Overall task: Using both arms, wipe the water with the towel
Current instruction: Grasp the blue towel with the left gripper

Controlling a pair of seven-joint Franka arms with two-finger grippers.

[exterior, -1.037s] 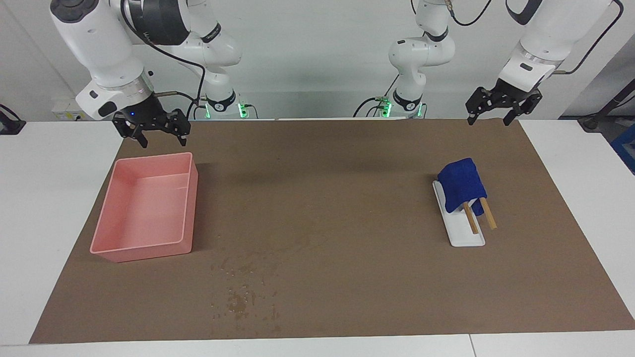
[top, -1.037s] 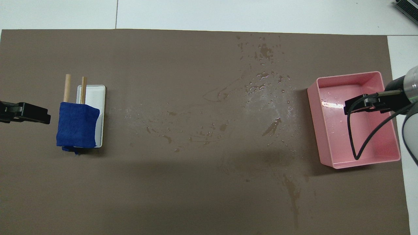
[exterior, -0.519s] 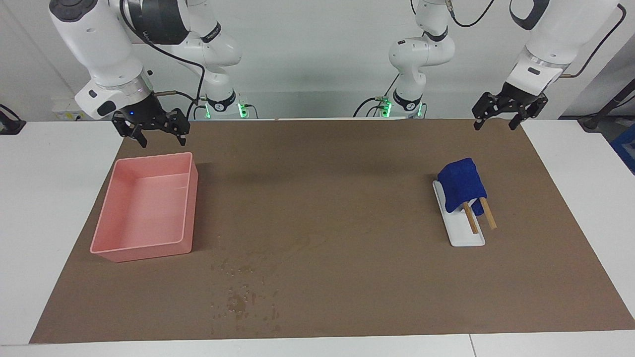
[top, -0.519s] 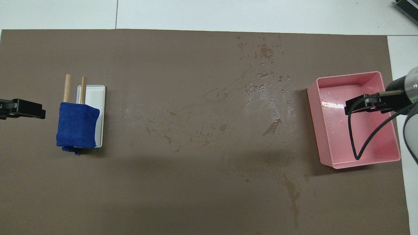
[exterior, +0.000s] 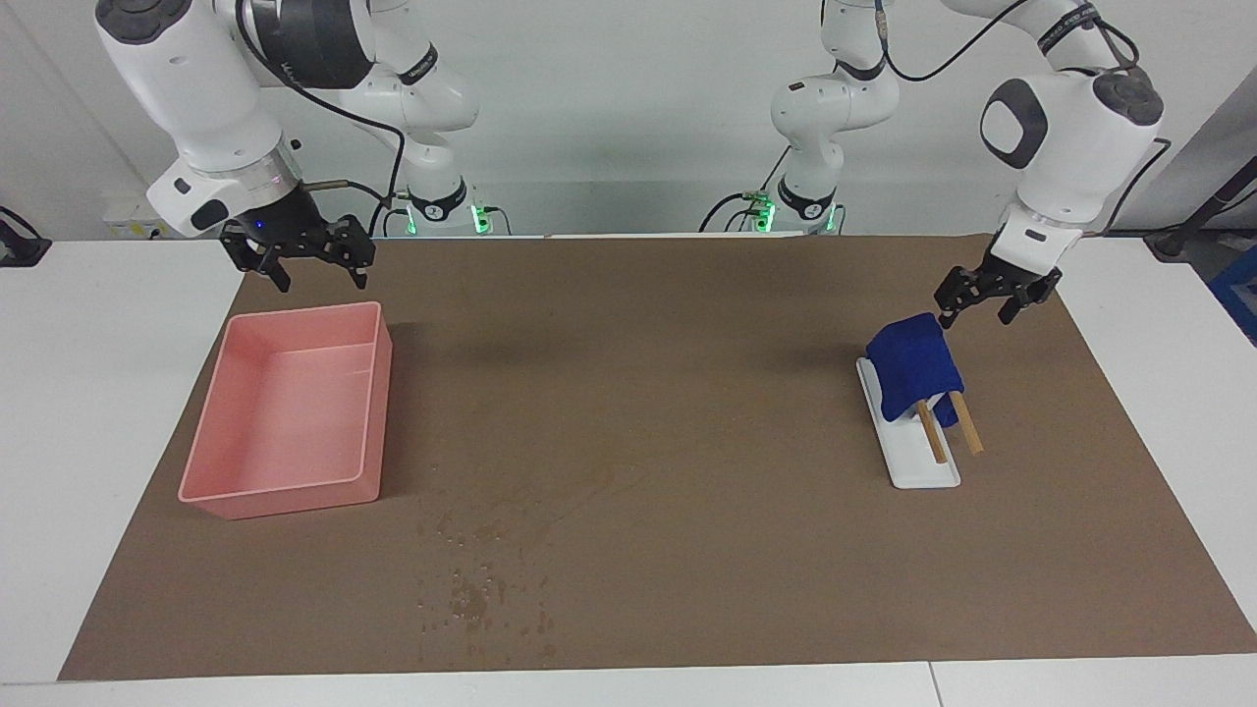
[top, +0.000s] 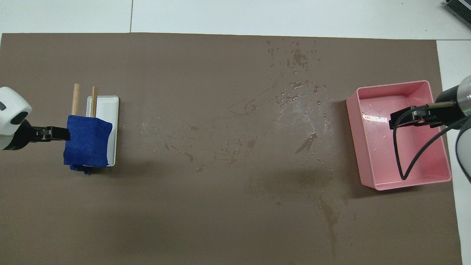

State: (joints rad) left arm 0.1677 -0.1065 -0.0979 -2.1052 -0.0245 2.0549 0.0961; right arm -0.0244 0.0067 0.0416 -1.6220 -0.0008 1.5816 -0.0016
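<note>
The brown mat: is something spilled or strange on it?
Yes. Water lies spilled as droplets and wet smears on the mat, beside the pink tray, farther from the robots. The towel hangs unused on its rack.

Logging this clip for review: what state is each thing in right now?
towel: draped over the rack's sticks, not held.
rack: on the mat, two sticks slanting up.
water: droplets unwiped on the mat.
tray: upright, open.
left end effector: open, beside the towel's top.
right end effector: open, waiting over the tray's near edge.
</note>
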